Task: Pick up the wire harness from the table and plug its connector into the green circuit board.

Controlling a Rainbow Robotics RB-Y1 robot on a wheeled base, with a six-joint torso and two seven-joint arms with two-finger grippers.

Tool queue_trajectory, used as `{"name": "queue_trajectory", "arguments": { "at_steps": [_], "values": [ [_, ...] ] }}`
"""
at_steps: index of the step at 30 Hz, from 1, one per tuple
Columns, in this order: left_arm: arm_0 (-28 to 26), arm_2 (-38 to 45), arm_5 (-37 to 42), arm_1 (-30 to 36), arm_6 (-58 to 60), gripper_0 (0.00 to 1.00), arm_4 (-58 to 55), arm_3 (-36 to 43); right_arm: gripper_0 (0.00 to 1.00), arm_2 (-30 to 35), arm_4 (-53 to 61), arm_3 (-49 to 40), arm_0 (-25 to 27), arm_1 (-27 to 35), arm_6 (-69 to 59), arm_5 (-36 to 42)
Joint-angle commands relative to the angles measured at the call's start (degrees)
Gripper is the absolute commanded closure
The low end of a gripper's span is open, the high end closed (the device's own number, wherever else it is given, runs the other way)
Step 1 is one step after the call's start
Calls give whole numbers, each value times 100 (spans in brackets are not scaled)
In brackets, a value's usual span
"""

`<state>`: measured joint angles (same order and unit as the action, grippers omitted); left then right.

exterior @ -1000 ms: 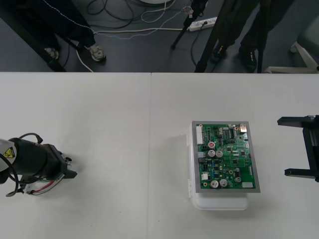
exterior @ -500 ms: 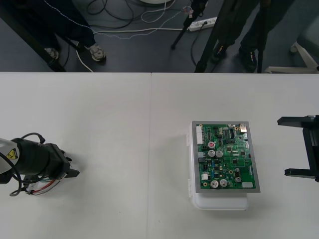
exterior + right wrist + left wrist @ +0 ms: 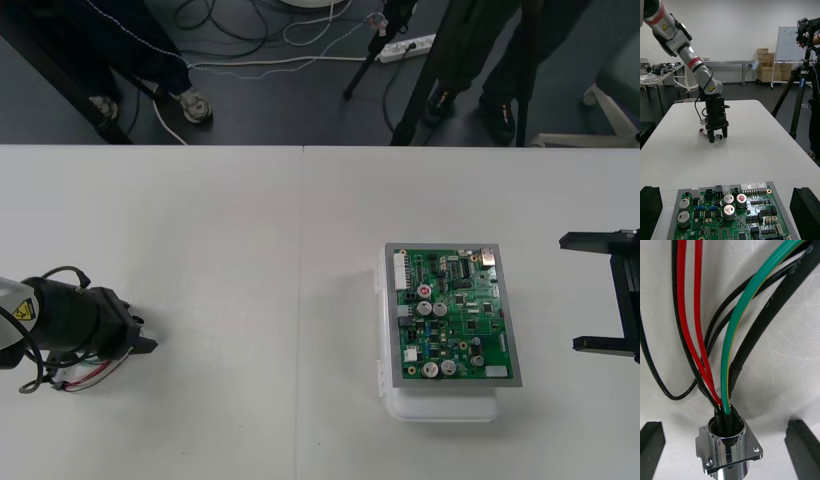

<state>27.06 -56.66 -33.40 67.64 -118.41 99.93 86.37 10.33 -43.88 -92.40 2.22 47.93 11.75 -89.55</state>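
Hovering over the wire harness (image 3: 85, 378): left claw (image 3: 143, 335) is at the left side of the table (image 3: 250, 250), pointing down at it. Jaws are wide apart, nothing clamped.

Left wrist view: both fingers (image 3: 651, 442) stand out by the corners, with the round metal socket (image 3: 728, 450) in the gap between them. Clear space on each side of the socket, so no contact with either finger. The square flange faces the camera, screw holes visible at its corners. Two red wires (image 3: 688, 333), one green wire (image 3: 752, 315) and several black ones leave the socket and run away across the table surface. One thin black wire loops out to the side.

Front view: red and light-coloured wire ends poke out from under the left claw on its near side, lying on the table.

Right wrist view: the left claw's fingertips are down at or just above the table, a bit of wire at their foot. Can't tell whether they touch the surface.

Green circuit board (image 3: 455, 315) sits on its white base (image 3: 440, 405), right of centre and well apart from the harness. No wires run to the board.

Right claw (image 3: 605, 293) is parked at the table's right edge, just beside the board, jaws fully apart and holding nothing. Its own view looks across the near edge of the board toward the left arm.
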Motion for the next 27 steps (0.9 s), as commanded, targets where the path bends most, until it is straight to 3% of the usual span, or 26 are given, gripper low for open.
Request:
{"name": "queue_trajectory", "arguments": {
  "at_steps": [1, 27],
  "values": [
    [194, -135, 220, -84, -569, 100, 44, -23, 0, 197, 29, 3, -108, 243, -15, -45],
    [326, -144, 405, -145, -604, 100, -158, -208, 0, 197, 29, 3, -108, 243, -15, -45]
  ]
}}
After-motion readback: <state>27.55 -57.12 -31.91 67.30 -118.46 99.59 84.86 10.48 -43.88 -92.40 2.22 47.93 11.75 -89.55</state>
